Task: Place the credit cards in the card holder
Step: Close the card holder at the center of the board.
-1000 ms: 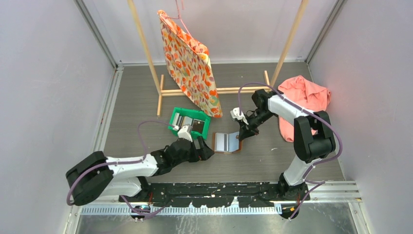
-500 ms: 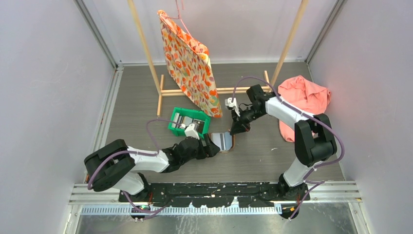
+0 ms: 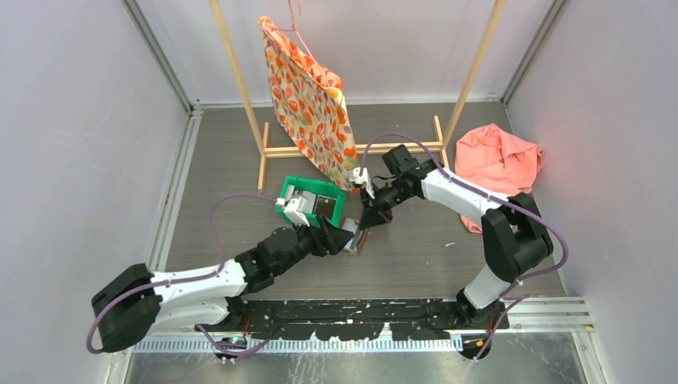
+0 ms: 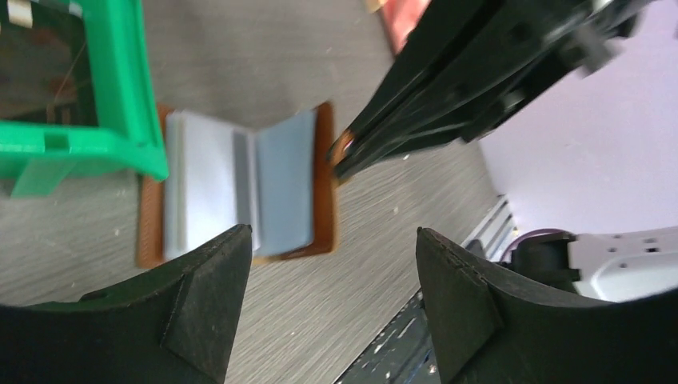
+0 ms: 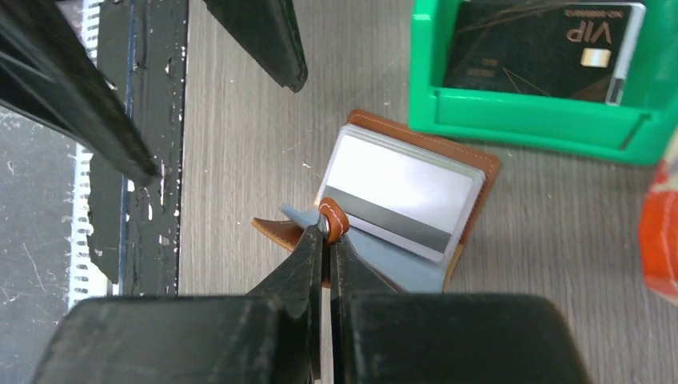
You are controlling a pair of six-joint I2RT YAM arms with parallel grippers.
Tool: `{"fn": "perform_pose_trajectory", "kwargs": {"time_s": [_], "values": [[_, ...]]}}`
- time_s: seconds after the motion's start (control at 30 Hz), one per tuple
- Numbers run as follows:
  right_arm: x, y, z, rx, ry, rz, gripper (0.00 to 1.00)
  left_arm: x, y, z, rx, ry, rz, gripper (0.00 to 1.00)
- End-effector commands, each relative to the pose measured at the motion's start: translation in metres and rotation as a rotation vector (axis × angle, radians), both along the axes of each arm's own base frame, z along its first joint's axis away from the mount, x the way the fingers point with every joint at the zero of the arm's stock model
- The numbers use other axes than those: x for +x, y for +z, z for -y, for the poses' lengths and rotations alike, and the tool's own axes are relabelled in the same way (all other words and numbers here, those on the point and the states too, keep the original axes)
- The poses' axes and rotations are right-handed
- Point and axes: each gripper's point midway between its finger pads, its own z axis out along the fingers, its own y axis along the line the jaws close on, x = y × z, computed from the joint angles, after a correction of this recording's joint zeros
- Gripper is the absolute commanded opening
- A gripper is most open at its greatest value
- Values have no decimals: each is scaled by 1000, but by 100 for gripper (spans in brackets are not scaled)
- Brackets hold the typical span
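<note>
The brown card holder (image 5: 480,180) lies half open on the floor against the green bin, grey-blue sleeves showing; it also shows in the left wrist view (image 4: 240,188) and the top view (image 3: 355,243). My right gripper (image 5: 328,232) is shut on its snap strap (image 5: 333,218) and holds that flap lifted. My left gripper (image 4: 332,240) is open and empty, hovering just above the holder's near side (image 3: 342,234). A black credit card (image 5: 544,44) stands in the bin, with a grey one beside it (image 3: 301,195). A silvery sheet with a dark stripe (image 5: 400,192) lies on the holder's open page.
The green plastic bin (image 3: 289,210) stands just left of the holder. A wooden rack (image 3: 264,152) with a hanging orange patterned cloth (image 3: 312,112) stands behind. A pink cloth (image 3: 500,160) lies at the right. The arms' base rail (image 3: 352,308) runs along the near edge.
My right gripper has moved left with the strap, dragging the holder toward the bin and folding its right flap up. My left gripper has shifted and now hovers open over the holder.
</note>
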Motion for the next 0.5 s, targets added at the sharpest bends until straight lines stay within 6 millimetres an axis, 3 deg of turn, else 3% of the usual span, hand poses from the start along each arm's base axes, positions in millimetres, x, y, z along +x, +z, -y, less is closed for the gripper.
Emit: {"fn": "perform_pose_trajectory", "kwargs": {"time_s": [0.0,0.17,0.47], "values": [[-9,9,-6,28,74,78,5,8,23,-10,-6,20,103,75],[-15,7,-7,31,122,106,6,14,28,-4,-26,21,74,62],[-18,6,-7,34,142,103,6,25,27,17,-57,-49,80,56]]}}
